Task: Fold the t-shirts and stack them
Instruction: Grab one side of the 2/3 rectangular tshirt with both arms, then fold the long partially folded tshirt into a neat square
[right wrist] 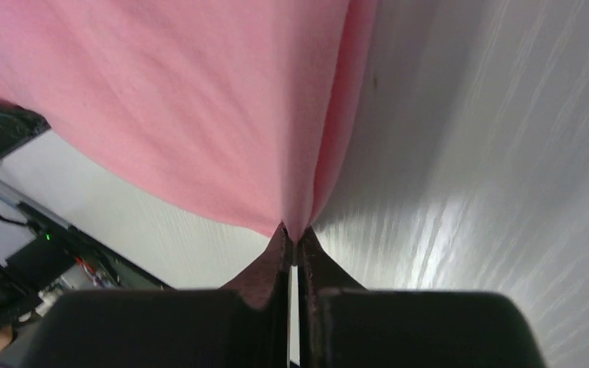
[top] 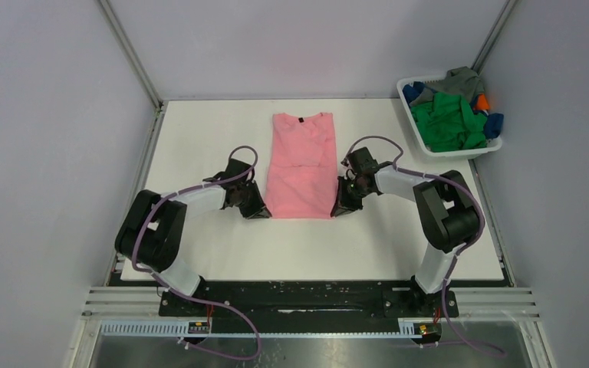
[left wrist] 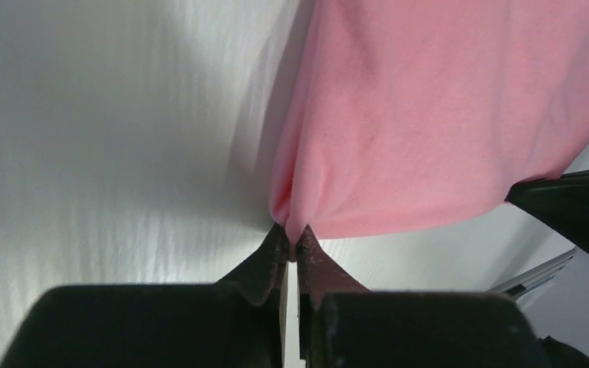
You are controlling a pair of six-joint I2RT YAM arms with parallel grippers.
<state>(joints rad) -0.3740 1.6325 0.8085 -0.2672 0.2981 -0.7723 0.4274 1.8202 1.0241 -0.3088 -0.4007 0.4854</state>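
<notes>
I see my left gripper [left wrist: 291, 244] and right gripper [right wrist: 291, 234] each pinching a near corner of the pink t-shirt [top: 301, 165].

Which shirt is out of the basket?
The pink shirt: flat on the table, near corners pinched by the left end effector and right end effector. The others are bunched in the basket.

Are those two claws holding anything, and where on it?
Yes, the pink shirt. The left gripper pinches its near left hem corner, the right gripper its near right hem corner; both are shut on the cloth.
</notes>
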